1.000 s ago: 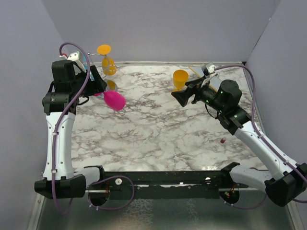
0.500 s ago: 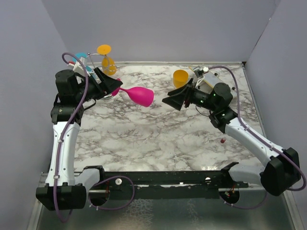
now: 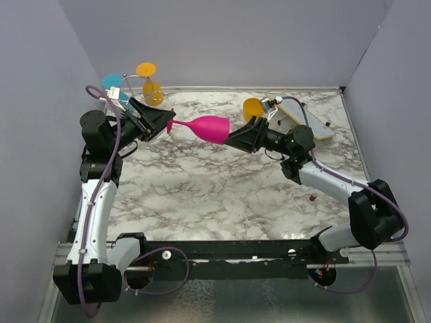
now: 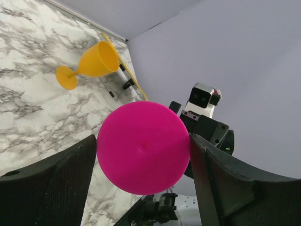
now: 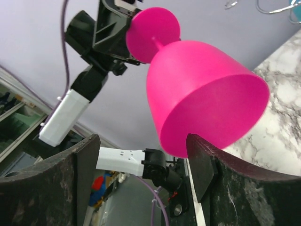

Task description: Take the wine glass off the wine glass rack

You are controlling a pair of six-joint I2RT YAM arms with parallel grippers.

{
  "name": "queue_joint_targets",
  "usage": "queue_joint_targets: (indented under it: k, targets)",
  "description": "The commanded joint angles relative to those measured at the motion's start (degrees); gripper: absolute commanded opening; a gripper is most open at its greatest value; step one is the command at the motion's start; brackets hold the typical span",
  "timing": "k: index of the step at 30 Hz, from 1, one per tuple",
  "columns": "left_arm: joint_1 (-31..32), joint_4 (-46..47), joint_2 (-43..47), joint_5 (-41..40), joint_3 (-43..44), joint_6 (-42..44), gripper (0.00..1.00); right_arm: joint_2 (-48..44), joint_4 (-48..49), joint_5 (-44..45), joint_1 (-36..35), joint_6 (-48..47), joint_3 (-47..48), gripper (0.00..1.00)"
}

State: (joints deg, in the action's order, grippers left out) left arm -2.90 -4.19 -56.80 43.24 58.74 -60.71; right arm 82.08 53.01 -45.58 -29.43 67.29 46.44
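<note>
A pink wine glass (image 3: 212, 128) hangs level in the air over the table, foot to the left and bowl to the right. My left gripper (image 3: 165, 123) is shut on its round foot (image 4: 143, 147), which fills the gap between both fingers. My right gripper (image 3: 236, 139) is open, right at the bowl's rim. In the right wrist view the bowl (image 5: 202, 94) sits just ahead of the open gripper (image 5: 141, 160), close to the right finger (image 5: 202, 165). The wire wine glass rack (image 3: 135, 79) stands at the back left, with an orange glass (image 3: 153, 93) still hanging on it.
A second orange glass (image 3: 252, 108) stands on the marble table, also seen in the left wrist view (image 4: 89, 63). A flat board (image 3: 306, 122) lies at the back right. A small red object (image 3: 313, 197) sits near the right arm. Grey walls close the sides.
My left arm has swung the pink glass away from the rack, to the right, and turned it level. My right arm has moved left until its open jaws reach the bowl.
</note>
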Motion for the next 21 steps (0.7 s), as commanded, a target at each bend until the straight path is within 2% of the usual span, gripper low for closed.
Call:
queue_joint_targets:
  k: [1,12,16,21]
  targets:
    - [-0.2,8.5,1.5,3.9,-1.9,-6.5,0.57,0.3,9.1,-0.6,-0.5,2.9,0.5,0.73]
    - [-0.1,18.1,2.7,5.6,-8.1,-14.2,0.57,2.5,22.2,3.6,-1.0,11.6,-1.4,0.46]
    - [-0.1,18.4,2.8,6.1,-8.5,-14.3,0.57,4.7,27.5,4.0,-1.5,15.4,-1.2,0.32]
    - [-0.1,18.5,3.1,6.2,-9.1,-14.0,0.58,5.8,29.8,3.5,-1.8,17.2,-0.6,0.18]
